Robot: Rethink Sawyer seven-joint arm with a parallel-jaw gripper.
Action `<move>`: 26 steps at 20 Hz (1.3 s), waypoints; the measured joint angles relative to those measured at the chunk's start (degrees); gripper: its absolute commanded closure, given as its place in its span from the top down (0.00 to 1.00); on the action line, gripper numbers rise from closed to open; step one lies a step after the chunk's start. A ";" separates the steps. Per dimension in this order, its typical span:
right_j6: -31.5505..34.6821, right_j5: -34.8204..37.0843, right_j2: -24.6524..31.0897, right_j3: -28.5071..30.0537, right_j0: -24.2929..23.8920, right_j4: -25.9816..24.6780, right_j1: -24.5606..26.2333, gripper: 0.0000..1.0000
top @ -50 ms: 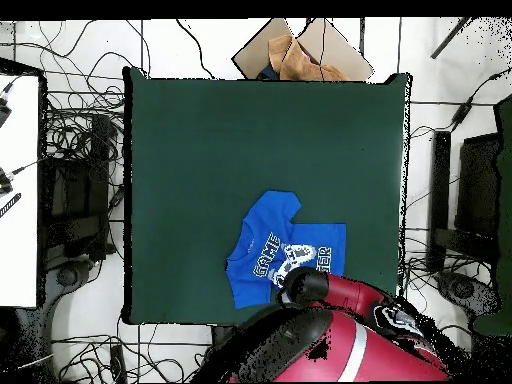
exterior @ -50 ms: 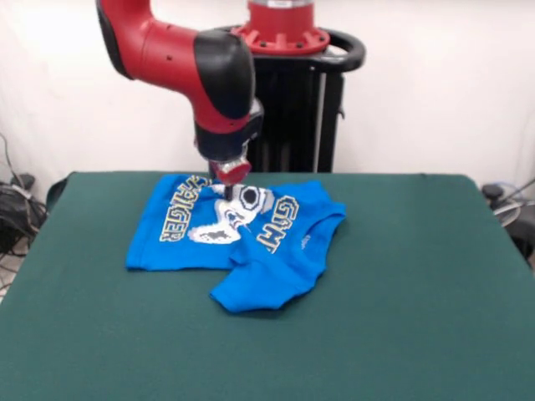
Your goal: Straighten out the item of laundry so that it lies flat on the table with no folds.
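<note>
Tool [exterior @ -50 ms: 227, 190] — down on the T-shirt [exterior @ -50 ms: 201, 238] print, finger state unreadable. Step: at the cloth, grip unclear. Next — draw the folded sleeve flat over the table [exterior @ -50 ms: 418, 292].

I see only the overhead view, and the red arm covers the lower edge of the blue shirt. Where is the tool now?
Observer: In the front view the tool is down at the T-shirt, at the top of its white print. It seems to touch the cloth.
Operator: Does the covered edge hang over the table?
Observer: It appears not. That edge ends close to the border of the green table, but on it.
Operator: Is the shirt flat there?
Observer: Not yet. The side with the letters "GAM" is bunched, with a raised fold.
</note>
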 measured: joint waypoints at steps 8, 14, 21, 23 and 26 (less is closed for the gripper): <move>0.00 6.08 -0.21 -0.32 2.40 -0.19 -1.34 1.00; 0.00 21.88 -0.23 -0.63 3.35 1.34 -3.80 1.00; 0.00 9.55 -2.99 -1.78 5.16 -5.15 -3.04 1.00; 0.00 2.85 -3.29 -1.97 5.20 -7.25 -2.78 1.00; -0.01 -11.68 -3.26 -2.31 4.10 -10.74 -2.30 1.00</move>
